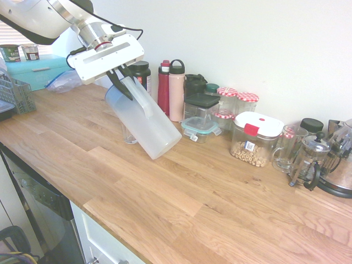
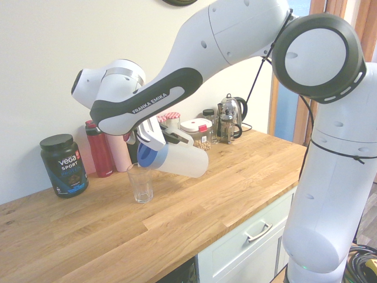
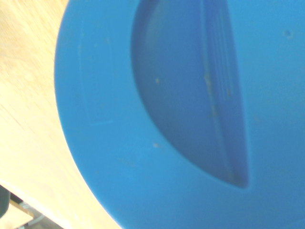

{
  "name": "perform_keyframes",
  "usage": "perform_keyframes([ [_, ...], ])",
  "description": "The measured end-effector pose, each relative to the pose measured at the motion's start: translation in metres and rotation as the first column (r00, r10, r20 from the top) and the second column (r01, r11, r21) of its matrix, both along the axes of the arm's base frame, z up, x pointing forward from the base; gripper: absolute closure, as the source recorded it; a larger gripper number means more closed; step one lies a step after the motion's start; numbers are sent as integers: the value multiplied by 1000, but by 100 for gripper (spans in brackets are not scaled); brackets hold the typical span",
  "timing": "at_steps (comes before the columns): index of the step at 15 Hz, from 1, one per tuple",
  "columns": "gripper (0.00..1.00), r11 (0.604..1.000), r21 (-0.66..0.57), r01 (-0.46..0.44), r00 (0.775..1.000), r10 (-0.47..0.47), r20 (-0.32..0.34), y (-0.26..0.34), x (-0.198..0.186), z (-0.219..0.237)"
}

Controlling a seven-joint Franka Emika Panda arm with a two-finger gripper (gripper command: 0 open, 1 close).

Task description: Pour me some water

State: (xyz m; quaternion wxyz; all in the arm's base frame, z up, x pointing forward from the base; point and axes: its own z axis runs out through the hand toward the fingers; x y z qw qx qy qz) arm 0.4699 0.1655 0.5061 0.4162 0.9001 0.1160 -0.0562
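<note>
The pincer [image 1: 127,82], clamped on the pitcher [image 1: 144,122] handle, tips its long axis steeply, blue lid [image 2: 146,157] just above the glass [image 2: 140,183] directly below.

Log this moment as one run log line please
phase: pouring | gripper: shut on pitcher handle | pitcher: tilted, blue lid end over drinking glass | glass: upright on wooden counter

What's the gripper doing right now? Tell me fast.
Gripper: shut on the pitcher, holding it by the handle, tilted with its blue lid over the glass.
</note>
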Motion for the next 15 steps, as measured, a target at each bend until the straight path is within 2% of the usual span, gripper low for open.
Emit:
perform_keyframes([
  [9, 100, 997, -78, 23, 1000, -22, 16, -3, -1, 12],
  [15, 100, 997, -65, 31, 999, -29, 35, -5, 3, 8],
])
